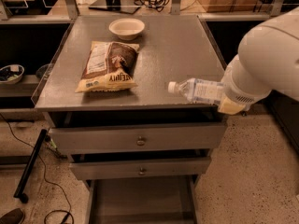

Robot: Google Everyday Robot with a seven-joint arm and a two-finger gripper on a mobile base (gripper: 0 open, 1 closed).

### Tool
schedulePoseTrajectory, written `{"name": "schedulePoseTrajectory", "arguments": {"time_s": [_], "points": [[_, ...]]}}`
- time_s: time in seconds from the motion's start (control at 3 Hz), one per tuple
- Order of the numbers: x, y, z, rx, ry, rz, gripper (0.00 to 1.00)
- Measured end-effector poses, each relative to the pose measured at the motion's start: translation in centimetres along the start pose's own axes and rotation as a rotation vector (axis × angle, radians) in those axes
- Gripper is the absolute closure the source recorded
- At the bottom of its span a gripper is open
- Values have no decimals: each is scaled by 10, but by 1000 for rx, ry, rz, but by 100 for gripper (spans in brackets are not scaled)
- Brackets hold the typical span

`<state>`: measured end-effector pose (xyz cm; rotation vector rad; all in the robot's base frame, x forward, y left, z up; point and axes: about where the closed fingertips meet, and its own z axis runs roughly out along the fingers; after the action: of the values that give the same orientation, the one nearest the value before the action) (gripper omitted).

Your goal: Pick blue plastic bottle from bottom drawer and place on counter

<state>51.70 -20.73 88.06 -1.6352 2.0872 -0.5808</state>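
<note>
The blue plastic bottle (198,90), clear with a white cap, lies sideways in the air over the counter's (173,50) front right corner, cap pointing left. My gripper (225,101) is shut on its base end and is mostly hidden behind the big white arm. The bottom drawer (140,199) stands pulled out below, showing a bare grey floor.
A yellow-brown snack bag (108,66) lies on the counter's left half. A white bowl (126,28) sits at the counter's back. Two knobbed drawers (138,140) stand slightly open. Dark side shelves flank the cabinet, with a bowl (10,73) on the left one. Cables lie on the floor at the left.
</note>
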Motion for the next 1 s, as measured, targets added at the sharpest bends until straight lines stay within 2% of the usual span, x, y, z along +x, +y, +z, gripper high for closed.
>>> {"name": "schedulePoseTrajectory", "arguments": {"time_s": [0.67,1.0], "points": [[-12,-47,9,25,8,-27,100],[-24,-59,23,27,-28,-52,100]]}}
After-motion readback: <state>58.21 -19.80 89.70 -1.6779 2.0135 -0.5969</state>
